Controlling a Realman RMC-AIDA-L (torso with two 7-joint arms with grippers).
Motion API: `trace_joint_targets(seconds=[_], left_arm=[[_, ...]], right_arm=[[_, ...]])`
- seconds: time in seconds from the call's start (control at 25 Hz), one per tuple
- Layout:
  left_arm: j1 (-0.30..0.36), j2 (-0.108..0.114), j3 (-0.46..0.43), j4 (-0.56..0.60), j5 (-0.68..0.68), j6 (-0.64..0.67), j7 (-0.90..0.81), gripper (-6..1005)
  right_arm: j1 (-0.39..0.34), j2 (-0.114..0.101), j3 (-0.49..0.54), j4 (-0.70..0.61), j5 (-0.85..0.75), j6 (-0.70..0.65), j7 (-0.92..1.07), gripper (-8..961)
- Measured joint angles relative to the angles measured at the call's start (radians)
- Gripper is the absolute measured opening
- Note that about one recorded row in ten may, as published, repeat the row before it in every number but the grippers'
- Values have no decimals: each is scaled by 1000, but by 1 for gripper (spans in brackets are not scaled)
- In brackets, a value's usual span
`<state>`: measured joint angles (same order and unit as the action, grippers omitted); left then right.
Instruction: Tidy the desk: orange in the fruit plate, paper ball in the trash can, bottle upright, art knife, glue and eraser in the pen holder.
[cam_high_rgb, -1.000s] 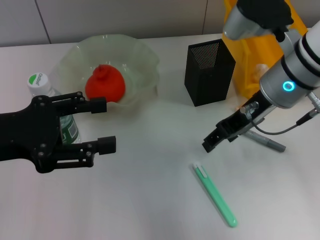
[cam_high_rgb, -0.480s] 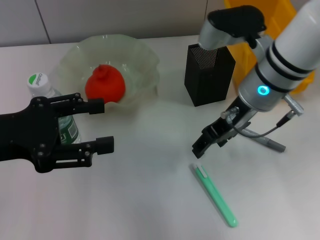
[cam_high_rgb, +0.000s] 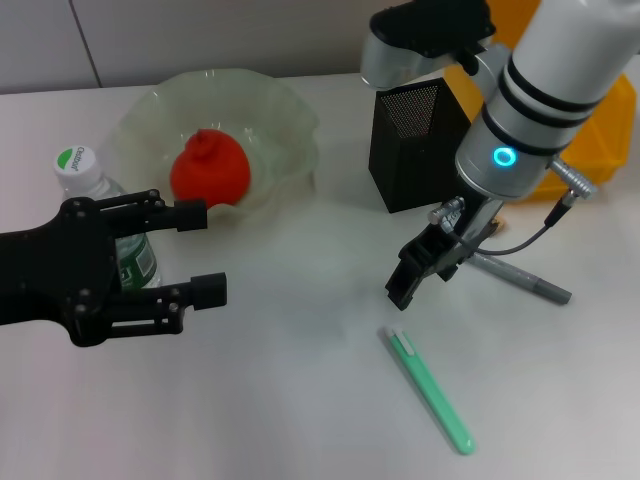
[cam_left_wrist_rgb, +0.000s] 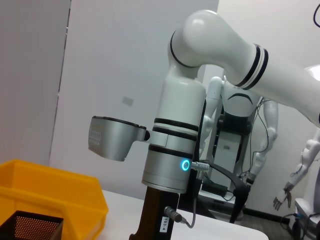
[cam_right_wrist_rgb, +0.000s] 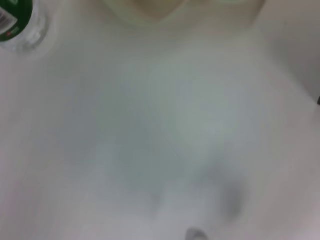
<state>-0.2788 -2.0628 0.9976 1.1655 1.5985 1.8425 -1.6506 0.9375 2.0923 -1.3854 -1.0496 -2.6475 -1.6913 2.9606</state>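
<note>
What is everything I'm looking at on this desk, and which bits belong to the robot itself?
Round red-orange fruit: one, red-orange, inside the wavy bowl.
Translucent wavy-rimmed bowl: one, pale green, far left of the desk.
Clear plastic bottle with green label: one, white-and-green cap, upright, left of the bowl, partly behind the left gripper.
Square mesh pen holder: one, black, right of the bowl.
Plastic bin: one, bright yellow, behind the pen holder, mostly hidden by the right arm.
Slim pen-shaped tool: one, mint green, lying near the front.
Grey marker-like pen: one, grey, lying right of the right gripper.
Desk: one, white.
Left gripper: black, open, beside the bottle.
Right gripper: black, on a white arm, above the green tool.
</note>
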Motion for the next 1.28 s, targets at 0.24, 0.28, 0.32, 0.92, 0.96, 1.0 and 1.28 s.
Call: trace_joint_targets(seconds=[0.24, 0.28, 0.32, 0.92, 0.96, 1.0, 1.28], left_arm=[[-3, -1, -6, -9, 0, -2, 2, 787], [-3, -1, -6, -9, 0, -2, 2, 787], [-3, -1, -7, -9, 0, -2, 2, 787], [-8, 1, -7, -34, 5, -12, 18, 786], [-8, 1, -7, -35, 5, -13, 18, 786], [-8, 1, -7, -38, 5, -13, 18, 786], [-12, 2, -7, -55, 6, -13, 19, 787]], right_arm=[[35, 0, -4, 13, -30, -20, 0, 693], [36, 0, -5, 17, -30, -18, 0, 693], [36, 0, -5, 17, -30, -18, 0, 693], [35, 0, -88, 112, 47, 50, 0, 692], [35, 0, -101, 120, 54, 57, 0, 692], [35, 0, -101, 120, 54, 57, 0, 692], [34, 0, -120, 140, 69, 69, 0, 693]])
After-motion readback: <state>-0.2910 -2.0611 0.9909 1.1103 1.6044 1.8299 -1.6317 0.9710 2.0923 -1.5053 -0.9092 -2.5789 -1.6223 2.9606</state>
